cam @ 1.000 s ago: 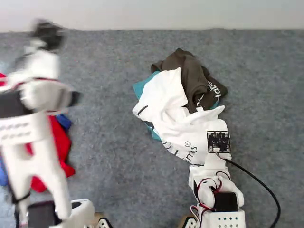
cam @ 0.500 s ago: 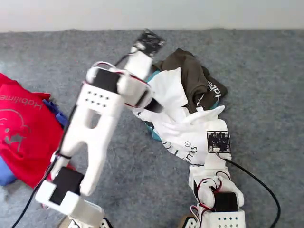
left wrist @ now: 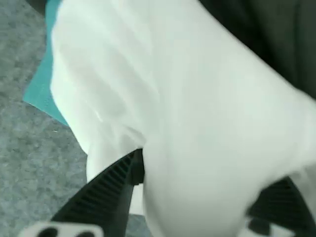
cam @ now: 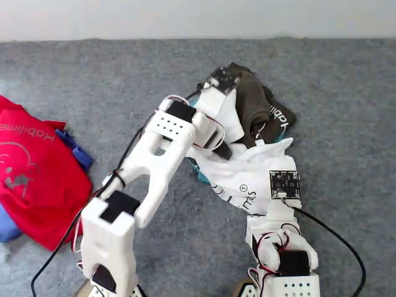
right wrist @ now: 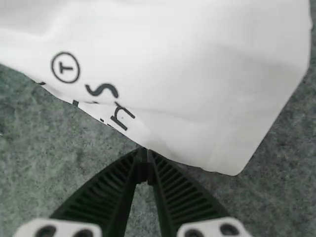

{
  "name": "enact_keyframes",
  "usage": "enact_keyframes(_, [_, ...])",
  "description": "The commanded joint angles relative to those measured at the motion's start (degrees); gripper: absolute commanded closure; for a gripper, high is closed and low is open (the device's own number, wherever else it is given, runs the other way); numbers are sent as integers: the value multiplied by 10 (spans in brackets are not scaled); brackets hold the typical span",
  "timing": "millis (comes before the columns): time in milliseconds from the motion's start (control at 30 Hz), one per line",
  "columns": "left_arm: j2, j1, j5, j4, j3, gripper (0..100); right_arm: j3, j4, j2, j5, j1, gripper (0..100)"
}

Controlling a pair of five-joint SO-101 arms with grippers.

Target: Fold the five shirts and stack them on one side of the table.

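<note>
A pile of shirts lies mid-table: a white shirt [cam: 247,167] with black print on top, a dark brown shirt [cam: 253,102] behind it and a teal shirt [cam: 199,175] underneath. My left gripper [cam: 219,139] is down on the white shirt's far part. In the left wrist view the left gripper [left wrist: 202,182] is open, with the white shirt [left wrist: 187,98] bulging between its fingers, beside the teal shirt [left wrist: 44,89]. My right gripper [right wrist: 143,158] is shut, its tips touching the white shirt [right wrist: 173,59] at its hem. A red shirt [cam: 31,173] lies at the left edge over a blue shirt [cam: 77,151].
The grey felt table [cam: 136,74] has open room between the red shirt and the pile, and to the right of the pile. The right arm's black cable [cam: 334,238] trails at the front right. A pale wall [cam: 198,18] runs along the far edge.
My left arm has swung from the red shirt at the left across to the middle pile and come down on the white shirt. The right arm has not moved.
</note>
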Motion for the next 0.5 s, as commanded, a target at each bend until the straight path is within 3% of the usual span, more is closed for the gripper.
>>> enact_keyframes(0, [55, 1, 1, 4, -43, 649, 8, 4, -2, 4, 0, 990])
enact_keyframes(100, [102, 0, 2, 46, -93, 689, 8, 4, -2, 4, 0, 990])
enact_keyframes(267, [135, -37, 1, 127, -218, 999, 8, 4, -2, 4, 0, 990])
enact_keyframes(467, [142, -124, 3, 219, -313, 989, 8, 4, -2, 4, 0, 990])
